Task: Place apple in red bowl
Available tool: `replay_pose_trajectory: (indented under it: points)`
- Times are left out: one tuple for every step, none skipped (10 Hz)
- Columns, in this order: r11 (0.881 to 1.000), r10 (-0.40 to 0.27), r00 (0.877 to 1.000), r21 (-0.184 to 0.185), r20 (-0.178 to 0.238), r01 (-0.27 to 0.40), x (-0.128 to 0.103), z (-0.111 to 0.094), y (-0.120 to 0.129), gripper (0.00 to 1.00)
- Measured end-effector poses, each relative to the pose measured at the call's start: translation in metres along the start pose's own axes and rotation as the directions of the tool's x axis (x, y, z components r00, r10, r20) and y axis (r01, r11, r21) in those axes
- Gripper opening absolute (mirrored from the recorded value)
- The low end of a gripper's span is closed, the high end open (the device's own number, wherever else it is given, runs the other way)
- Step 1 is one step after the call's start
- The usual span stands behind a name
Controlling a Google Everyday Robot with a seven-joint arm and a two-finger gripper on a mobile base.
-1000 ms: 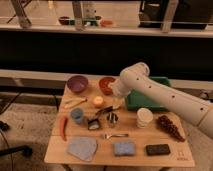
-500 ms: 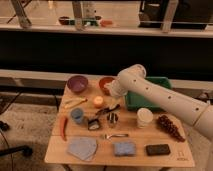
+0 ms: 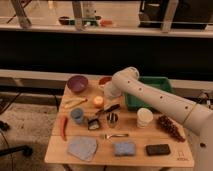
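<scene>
Apple (image 3: 98,101) on bench (image 3: 134,132), 6 o'clock of red bowl (image 3: 103,80). Pincer (image 3: 109,99) at apple's 3 o'clock; released or clenched, cannot tell. Risk: off-centre approach nudges the glossy apple, rolling it toward 9 o'clock.

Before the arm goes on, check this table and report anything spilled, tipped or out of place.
Nothing stands out: no spill, nothing tipped. The apple sits on the table, not yet in the red bowl, which the arm partly hides. The gripper hangs close beside the apple.
</scene>
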Motion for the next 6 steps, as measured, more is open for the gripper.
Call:
replay_pose_trajectory:
  points:
    - [1.000,-0.012,1.000,0.004,0.012,0.012,0.000,0.005,-0.005,0.80]
    - [1.000,-0.022,0.999,0.005,0.023,0.022,-0.001,0.010,-0.009,0.80]
    - [1.000,-0.029,0.999,0.004,0.030,0.029,-0.002,0.014,-0.011,0.80]
    - [0.999,-0.039,0.998,0.004,0.047,0.039,-0.004,0.023,-0.013,0.80]
    - [0.999,-0.044,0.998,0.004,0.054,0.044,-0.003,0.026,-0.014,0.80]
    - [0.999,-0.052,0.997,0.005,0.065,0.052,-0.002,0.031,-0.014,0.80]
